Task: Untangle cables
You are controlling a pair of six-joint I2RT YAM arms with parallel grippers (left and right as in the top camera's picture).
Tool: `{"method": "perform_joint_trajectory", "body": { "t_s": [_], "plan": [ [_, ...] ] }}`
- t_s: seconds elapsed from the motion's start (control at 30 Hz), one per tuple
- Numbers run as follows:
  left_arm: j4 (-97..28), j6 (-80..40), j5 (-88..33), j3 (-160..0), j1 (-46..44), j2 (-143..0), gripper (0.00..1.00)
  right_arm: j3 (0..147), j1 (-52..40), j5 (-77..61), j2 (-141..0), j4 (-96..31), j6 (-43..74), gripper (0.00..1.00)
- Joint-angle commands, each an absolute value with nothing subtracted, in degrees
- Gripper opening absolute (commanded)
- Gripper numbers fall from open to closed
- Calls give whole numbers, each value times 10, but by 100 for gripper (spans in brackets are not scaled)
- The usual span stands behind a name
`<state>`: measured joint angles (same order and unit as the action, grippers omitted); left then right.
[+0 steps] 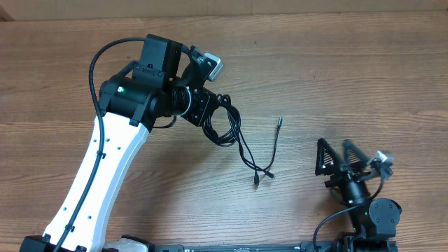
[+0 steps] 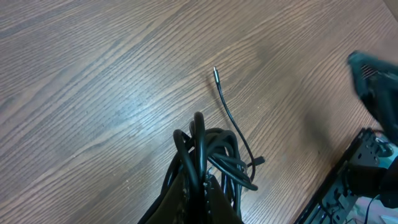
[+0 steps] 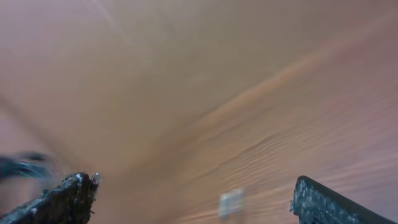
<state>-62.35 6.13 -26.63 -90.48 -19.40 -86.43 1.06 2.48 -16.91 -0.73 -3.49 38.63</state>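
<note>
Your left gripper (image 2: pixel 200 184) is clamped on the bunched cables (image 1: pixel 225 126). Right gripper (image 1: pixel 341 155) moving, jaws wide. One plug end (image 1: pixel 279 120) trails free; knot not undone.

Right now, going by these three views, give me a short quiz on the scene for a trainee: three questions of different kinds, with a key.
1. True or false: the right fingers are spread wide with nothing between them.
2. What holds the bunched cables? A. the left fingers B. the right fingers C. nothing, they lie loose
3. Fill in: the loose cable end stretching away from the bunch has a ____ tip.
Key: 1 true; 2 A; 3 silver.
</note>
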Motion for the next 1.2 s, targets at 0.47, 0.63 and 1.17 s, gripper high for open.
{"method": "perform_joint_trajectory", "body": {
  "t_s": [0.47, 0.63, 1.17],
  "plan": [
    [-609, 95, -429, -909, -192, -880, 4, 4, 23, -492, -2, -32, 650, 79],
    [-608, 95, -481, -908, -207, -886, 4, 4, 22, -515, -2, -27, 677, 79],
    [-515, 61, -595, -908, -333, -953, 4, 4, 22, -506, -2, -5, 677, 84]
  ]
}}
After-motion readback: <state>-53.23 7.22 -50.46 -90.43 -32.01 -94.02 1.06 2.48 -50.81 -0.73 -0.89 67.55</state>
